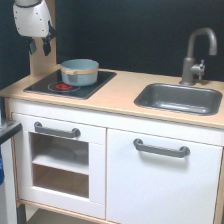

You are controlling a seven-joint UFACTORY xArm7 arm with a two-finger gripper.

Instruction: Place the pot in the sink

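The pot point(79, 72), small, round, grey-blue with a tan band, stands upright on the black stovetop point(47, 84) at the exterior view's left. The sink point(178, 98), a dark grey rectangular basin, is set in the counter at the exterior view's right and holds nothing that I can see. My gripper point(40, 47) hangs at the top left, above and to the left of the pot, apart from it. Its two dark fingers point down with a gap between them and nothing in it.
A grey faucet point(196, 55) rises behind the sink. A wooden upright panel point(42, 62) stands behind the stovetop, right by my gripper. The light wooden counter point(120, 92) runs between stove and sink. White cabinet doors with grey handles are below.
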